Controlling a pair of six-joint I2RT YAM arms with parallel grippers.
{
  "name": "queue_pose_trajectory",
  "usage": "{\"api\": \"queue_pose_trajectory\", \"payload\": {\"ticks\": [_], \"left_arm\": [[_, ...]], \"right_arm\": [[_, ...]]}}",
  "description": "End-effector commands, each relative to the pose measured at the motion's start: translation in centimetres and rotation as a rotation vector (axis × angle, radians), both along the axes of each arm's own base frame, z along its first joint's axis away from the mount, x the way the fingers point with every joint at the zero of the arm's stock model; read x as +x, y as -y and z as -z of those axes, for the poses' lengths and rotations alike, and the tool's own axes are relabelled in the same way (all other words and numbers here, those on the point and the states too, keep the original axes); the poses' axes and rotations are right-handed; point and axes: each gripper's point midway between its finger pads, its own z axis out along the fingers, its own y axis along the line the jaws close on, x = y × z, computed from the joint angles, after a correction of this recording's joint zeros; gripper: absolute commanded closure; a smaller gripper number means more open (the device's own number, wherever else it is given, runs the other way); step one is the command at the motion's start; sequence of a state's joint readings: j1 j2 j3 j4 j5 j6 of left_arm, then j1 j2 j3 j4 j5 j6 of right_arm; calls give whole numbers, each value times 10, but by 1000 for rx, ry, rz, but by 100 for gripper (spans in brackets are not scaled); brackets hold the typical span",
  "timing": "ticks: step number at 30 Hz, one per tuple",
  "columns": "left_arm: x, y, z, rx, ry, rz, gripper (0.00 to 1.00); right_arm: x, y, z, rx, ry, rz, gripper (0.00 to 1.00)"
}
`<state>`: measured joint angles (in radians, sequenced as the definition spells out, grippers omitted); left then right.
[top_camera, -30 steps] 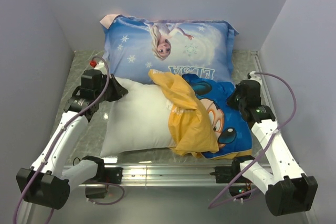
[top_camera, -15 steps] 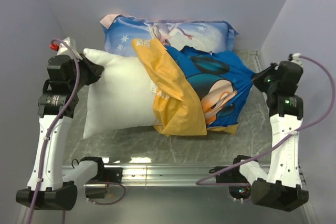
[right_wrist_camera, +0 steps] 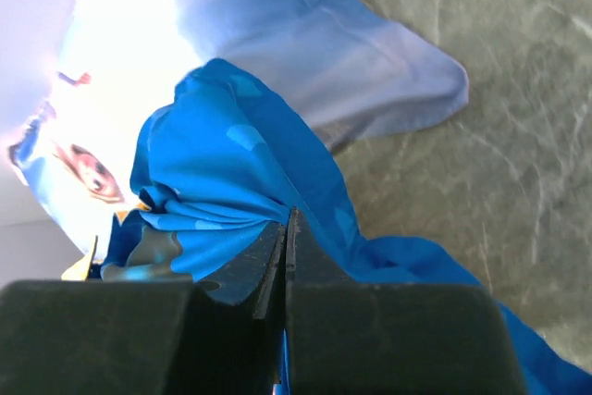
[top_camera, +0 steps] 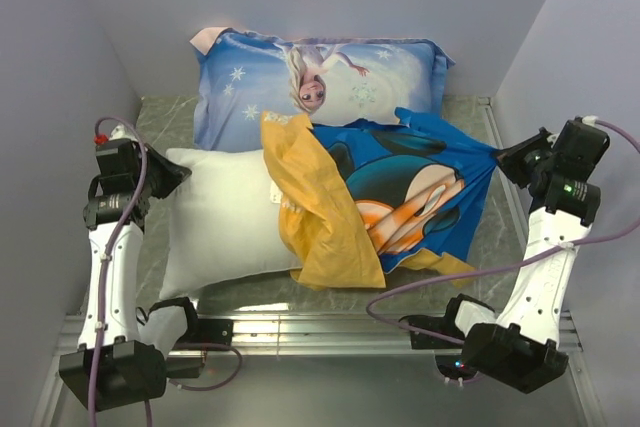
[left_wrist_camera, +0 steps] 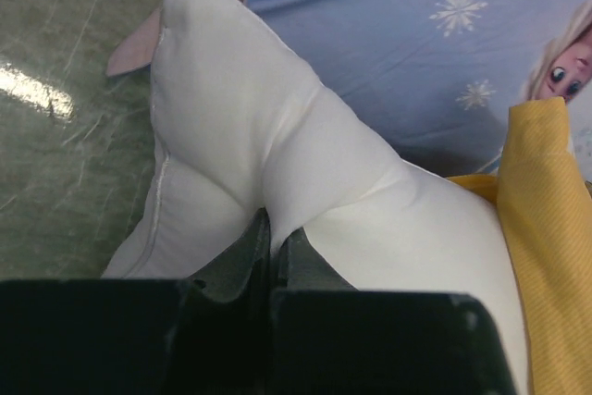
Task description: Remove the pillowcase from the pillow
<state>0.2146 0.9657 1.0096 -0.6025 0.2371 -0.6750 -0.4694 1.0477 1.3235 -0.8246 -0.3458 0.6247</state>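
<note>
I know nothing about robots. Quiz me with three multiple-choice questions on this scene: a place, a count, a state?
1. Where does the Elsa pillow lie?
A) behind the white pillow, at the far side
B) under the white pillow
C) at the near edge

2. How many pillows are there?
A) one
B) two
C) four

3. The right gripper is:
A) open, empty
B) shut on the pillowcase
C) shut on the Elsa pillow

Answers:
1 A, the top view shows it at the far end.
2 B, only the white and Elsa ones.
3 B, its wrist view shows blue pillowcase fabric pinched.

Left pincer (top_camera: 180, 177) and right pincer (top_camera: 500, 156) have drawn apart, stretching the pillowcase (top_camera: 400, 187) wider.
</note>
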Motion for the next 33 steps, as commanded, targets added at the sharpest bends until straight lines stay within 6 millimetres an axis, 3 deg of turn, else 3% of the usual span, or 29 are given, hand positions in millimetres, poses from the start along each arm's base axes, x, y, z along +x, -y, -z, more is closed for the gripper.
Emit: {"api": "queue_pose_trajectory", "payload": {"ticks": [1,4,5,6,8,9,10,11,12,15,16,19,20,21,23,27,30,31,33], "left_arm": [[13,-79,-27,156,128,-328,100],[14,-82,-20,151,117,-336,100],[16,-74,-19,128,124,-297,100],[21,-67,-20,116,149,-250,100],[26,-54,-15,84,139,-179,99],[27,-47,-12,72,133,-146,99],[28,-45,-9,81,124,-131,96],[28,-42,-7,89,115,-124,94],[26,-42,-2,107,103,-122,90],[23,-39,3,131,98,-112,57],[21,-37,1,132,105,-102,39],[17,-34,-18,160,159,-87,27],[12,-29,-28,173,179,-73,26],[10,-26,-44,202,210,-58,25],[5,-15,-56,233,223,-36,25],[-11,17,-65,236,236,-25,25],[-24,44,-62,186,241,10,24],[-27,51,-59,168,236,23,17],[-38,70,-48,115,224,58,15]], "right_arm": [[6,61,-26,-183,117,226,100],[13,53,-14,-173,100,178,100],[16,49,-11,-173,96,157,100],[21,41,-7,-174,88,128,100],[31,7,1,-208,65,37,100],[33,4,5,-244,50,58,100],[38,-16,18,-251,31,8,100],[40,-20,25,-252,21,2,100],[41,-27,45,-233,-13,-25,100],[47,-47,61,-216,-16,-84,100],[47,-50,69,-226,-22,-94,91],[41,-62,70,-256,-13,-139,66],[39,-65,67,-270,-10,-151,51],[35,-64,61,-280,4,-148,46],[29,-71,49,-313,29,-167,36],[10,-79,25,-338,86,-189,30],[-7,-97,23,-321,125,-232,29],[-15,-115,25,-302,138,-278,28],[-30,-128,33,-273,161,-307,28]]}}
